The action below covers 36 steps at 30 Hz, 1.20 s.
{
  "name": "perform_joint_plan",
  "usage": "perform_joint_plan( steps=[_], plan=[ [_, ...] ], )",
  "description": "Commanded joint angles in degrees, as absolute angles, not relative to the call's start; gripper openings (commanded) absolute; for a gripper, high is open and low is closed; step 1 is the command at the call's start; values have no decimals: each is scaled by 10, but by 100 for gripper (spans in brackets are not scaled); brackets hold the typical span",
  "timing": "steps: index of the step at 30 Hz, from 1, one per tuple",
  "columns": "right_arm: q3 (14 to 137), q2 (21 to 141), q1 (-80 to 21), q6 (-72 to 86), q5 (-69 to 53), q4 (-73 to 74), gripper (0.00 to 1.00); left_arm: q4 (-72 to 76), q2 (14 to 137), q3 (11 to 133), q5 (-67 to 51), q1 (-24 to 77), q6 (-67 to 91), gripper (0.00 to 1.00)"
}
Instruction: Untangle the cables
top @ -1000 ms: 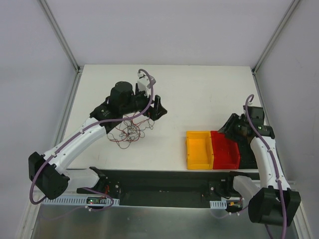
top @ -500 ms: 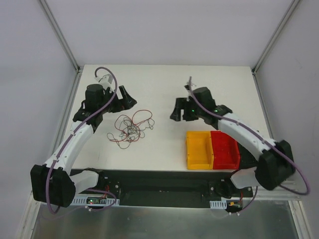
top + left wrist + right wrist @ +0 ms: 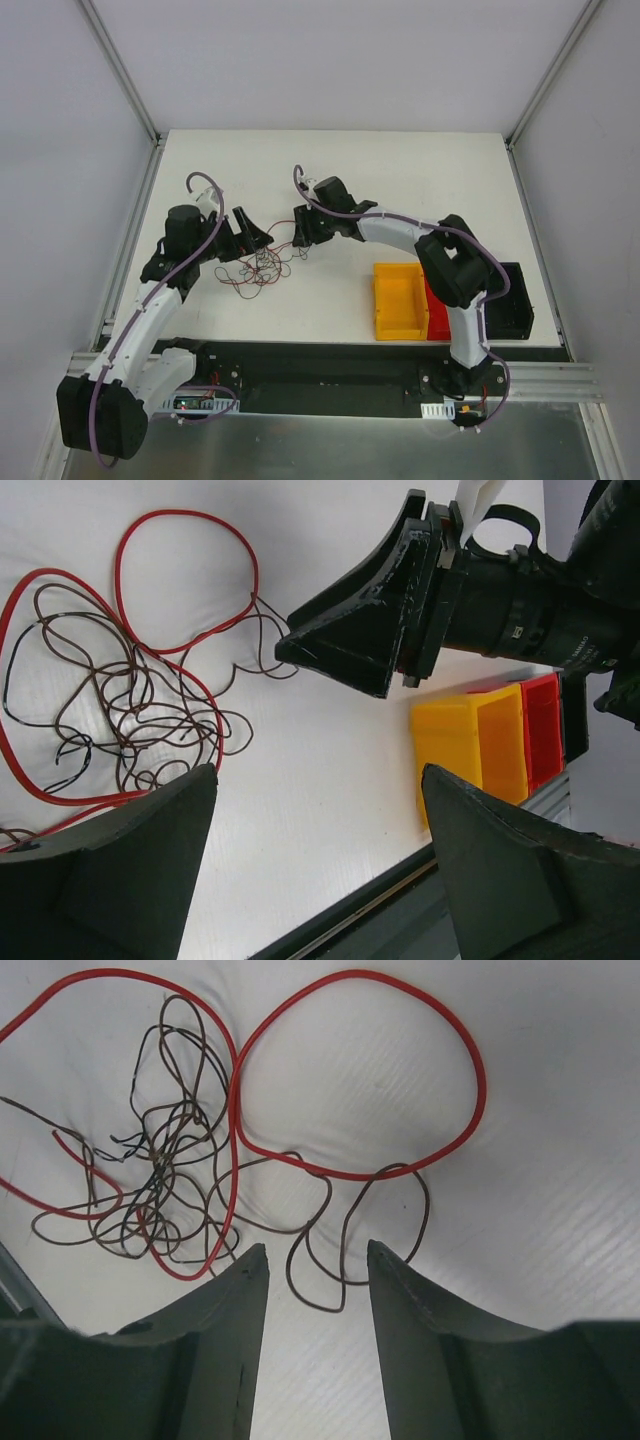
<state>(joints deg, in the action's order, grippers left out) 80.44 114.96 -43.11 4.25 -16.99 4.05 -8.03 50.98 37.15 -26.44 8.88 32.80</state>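
top external, left gripper (image 3: 245, 232) spread wide, right gripper (image 3: 300, 230) parted, both beside cables (image 3: 258, 265)

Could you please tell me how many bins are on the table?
3: a yellow bin, front right; a red bin against its right side, partly hidden by the right arm; a black bin farther right. No others show.
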Motion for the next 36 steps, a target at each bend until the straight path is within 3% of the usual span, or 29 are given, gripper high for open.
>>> perform_joint_plan(
  steps=[1,3,6,8,9,10,17,25,36],
  plan=[
    [848,1181,-434,30,-195,15,44,-78,568,389,-293,83,356,80],
    [858,1194,-435,37,-200,15,40,-74,612,402,-303,83,362,76],
    [852,1194,-439,47,-212,6,28,-62,674,420,-303,82,378,72],
    [827,1178,-442,54,-226,-20,14,-42,720,431,-302,82,408,71],
    [811,1165,-442,57,-229,-26,2,-42,751,441,-306,83,427,71],
    [796,1145,-442,60,-230,-30,0,-42,788,456,-314,83,438,72],
    [717,913,-441,65,-192,34,0,-59,980,514,-349,79,468,47],
    [829,732,-390,40,-158,162,0,-59,1004,492,-305,51,461,47],
    [1108,770,-289,16,-163,281,0,-57,973,483,-309,4,452,49]
  ],
)
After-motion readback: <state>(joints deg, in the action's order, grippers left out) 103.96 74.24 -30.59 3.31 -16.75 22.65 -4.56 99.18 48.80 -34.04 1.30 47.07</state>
